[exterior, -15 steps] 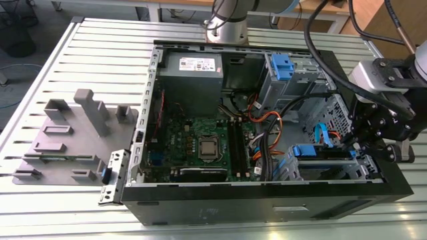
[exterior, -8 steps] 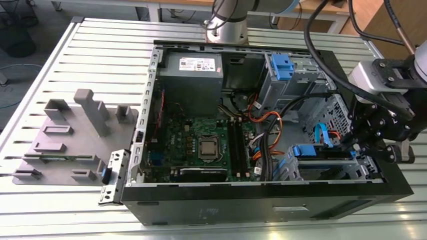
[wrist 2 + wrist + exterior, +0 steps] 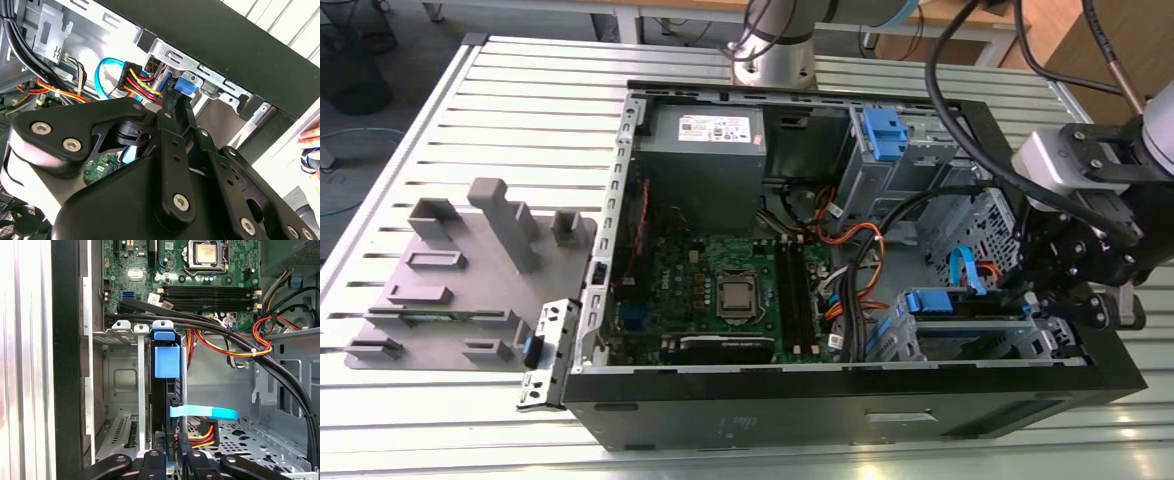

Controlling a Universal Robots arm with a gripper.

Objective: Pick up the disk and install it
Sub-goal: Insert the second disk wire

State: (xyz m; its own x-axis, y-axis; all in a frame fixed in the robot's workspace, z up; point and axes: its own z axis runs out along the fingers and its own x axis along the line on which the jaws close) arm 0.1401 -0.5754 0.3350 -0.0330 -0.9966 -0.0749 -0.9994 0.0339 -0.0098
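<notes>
The open computer case (image 3: 854, 400) lies on the slatted surface (image 3: 507, 110). The arm (image 3: 1094, 170) reaches down over the case's corner at the exterior view's right. The disk (image 3: 167, 405) stands edgewise in its bay, and the pincer (image 3: 170, 460) is at its near end.

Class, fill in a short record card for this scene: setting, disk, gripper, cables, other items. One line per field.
Setting: open computer case lying on a slatted table
Disk: on edge in the drive bay at the case's corner, blue rail showing
Gripper: right at the disk's near end, over the bay
Cables: blue data cable meets the disk's side
Other items: motherboard, grey power supply, grey fixture at the exterior view's left
</notes>
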